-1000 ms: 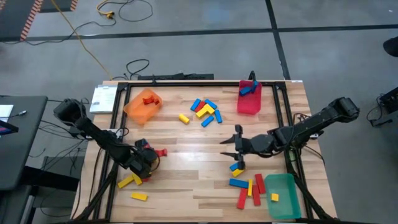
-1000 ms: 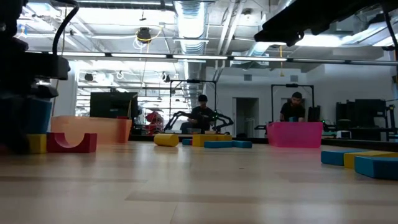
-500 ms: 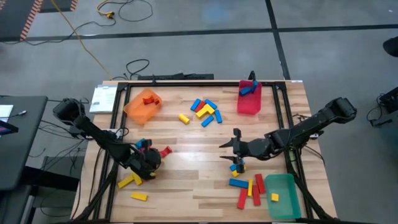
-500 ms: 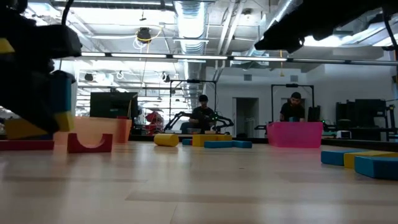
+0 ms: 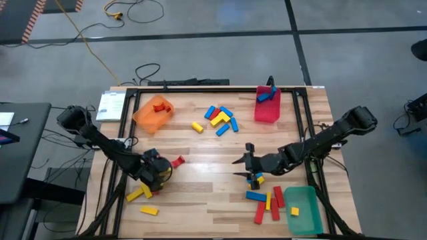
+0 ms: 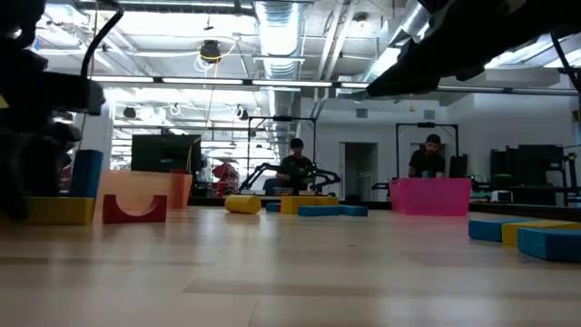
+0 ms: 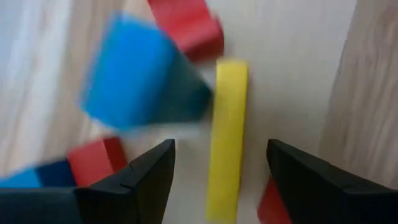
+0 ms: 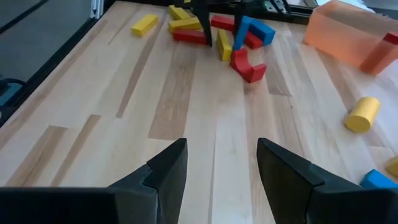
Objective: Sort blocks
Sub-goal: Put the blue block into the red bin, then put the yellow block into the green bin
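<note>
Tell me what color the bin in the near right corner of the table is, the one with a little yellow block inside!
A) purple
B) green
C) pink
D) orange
B: in the high view, the green bin sits at the table's near right corner with one small yellow block lying in it, while the orange bin and the pink bin stand along the far side.

Left gripper (image 5: 157, 175) jaws spread wide, blue block (image 7: 140, 78) released; right gripper (image 5: 241, 166) lowered.
</note>
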Motion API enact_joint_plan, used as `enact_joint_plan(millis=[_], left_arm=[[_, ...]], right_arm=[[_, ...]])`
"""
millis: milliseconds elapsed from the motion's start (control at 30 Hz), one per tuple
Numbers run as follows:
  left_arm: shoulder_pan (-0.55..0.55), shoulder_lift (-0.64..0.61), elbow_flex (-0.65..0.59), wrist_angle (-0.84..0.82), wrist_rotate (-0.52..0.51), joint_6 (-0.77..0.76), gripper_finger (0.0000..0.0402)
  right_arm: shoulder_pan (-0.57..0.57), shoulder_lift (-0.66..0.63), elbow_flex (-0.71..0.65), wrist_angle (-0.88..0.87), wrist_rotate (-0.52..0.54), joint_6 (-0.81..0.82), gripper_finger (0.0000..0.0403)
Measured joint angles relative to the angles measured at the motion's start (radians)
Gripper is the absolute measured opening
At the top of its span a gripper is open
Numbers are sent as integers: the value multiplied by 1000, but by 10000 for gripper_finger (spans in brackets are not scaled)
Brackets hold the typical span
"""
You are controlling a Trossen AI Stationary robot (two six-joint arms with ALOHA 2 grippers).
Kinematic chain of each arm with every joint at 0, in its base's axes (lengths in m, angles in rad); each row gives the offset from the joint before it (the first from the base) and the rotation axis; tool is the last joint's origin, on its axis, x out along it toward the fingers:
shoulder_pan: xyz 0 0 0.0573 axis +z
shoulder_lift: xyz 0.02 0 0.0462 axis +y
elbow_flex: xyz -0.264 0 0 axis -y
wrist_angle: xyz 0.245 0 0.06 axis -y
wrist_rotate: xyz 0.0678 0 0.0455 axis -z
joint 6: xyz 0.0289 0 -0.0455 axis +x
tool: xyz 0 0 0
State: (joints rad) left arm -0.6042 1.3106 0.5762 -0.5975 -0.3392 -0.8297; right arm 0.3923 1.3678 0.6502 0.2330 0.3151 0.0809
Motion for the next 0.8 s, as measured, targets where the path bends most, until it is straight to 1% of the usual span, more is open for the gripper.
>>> enact_joint_plan(millis=[133,200,300,400,533,767,800], left_arm=[[-18,-1,0,-86,44,-81,253],[-24,-1,-1,-103,47,-101,252],[-30,-1,-4,-76,22,-80,242],[-29,-1,-6,-36,1,-34,220],[-29,-1,-6,-26,-25,-5,176],[-29,-1,-6,-21,-30,40,60],[-29,-1,-6,-14,-30,50,51]], right_arm=[[0,-2,0,2,0,-2,207],[0,-2,0,0,0,-3,207],[0,-2,0,3,0,-3,207],[0,-2,0,16,0,-6,207],[0,-2,0,15,0,-4,207],[0,-2,0,32,-1,-3,207],[-2,-1,0,45,-1,-5,207]])
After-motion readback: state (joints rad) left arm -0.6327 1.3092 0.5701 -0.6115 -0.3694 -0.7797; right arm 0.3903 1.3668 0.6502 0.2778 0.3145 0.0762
